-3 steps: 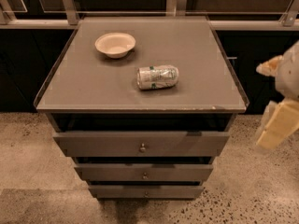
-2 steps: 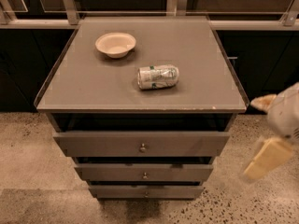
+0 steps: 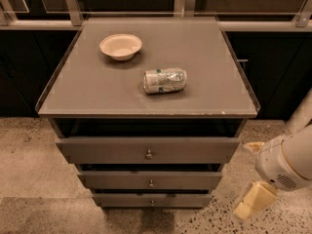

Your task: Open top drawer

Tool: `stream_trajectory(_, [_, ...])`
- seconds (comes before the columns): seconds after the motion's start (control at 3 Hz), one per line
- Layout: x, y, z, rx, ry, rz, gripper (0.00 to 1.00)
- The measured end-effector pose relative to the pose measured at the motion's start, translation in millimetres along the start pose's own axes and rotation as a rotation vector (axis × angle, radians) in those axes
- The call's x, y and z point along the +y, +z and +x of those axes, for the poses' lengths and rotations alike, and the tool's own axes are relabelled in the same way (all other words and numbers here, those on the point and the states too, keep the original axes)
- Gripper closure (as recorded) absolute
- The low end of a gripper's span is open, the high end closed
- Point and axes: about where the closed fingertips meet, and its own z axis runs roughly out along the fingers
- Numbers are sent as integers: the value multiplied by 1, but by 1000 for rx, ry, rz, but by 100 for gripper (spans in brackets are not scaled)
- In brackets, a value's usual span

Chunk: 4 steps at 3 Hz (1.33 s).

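1. Three drawers are stacked in the cabinet. The top drawer (image 3: 107, 150), widest and tallest-fronted, sits directly under the cabinet top (image 3: 214, 82), with its round knob (image 3: 149, 154) at the centre of the front.
2. Progress: judged not begun. The drawer shows no clear pull-out and nothing touches the knob.
3. Gripper (image 3: 251, 202): low at the right of the view over the speckled floor, well apart from the drawer, below and right of its front. Nothing is seen in it; it is wide open.
4. Remaining: reach the knob, grasp it, pull outward.
5. On the cabinet top: a bowl (image 3: 120, 46) and a can (image 3: 165, 80) lying on its side.
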Motion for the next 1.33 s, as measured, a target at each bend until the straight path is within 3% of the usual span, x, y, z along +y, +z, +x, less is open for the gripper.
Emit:
stream_trajectory(0.33, [-5, 4, 3, -21, 32, 15, 0])
stream_trajectory(1.0, [-33, 72, -12, -180, 32, 25, 0])
stream_trajectory(1.33, [-75, 114, -46, -281, 1, 33, 0])
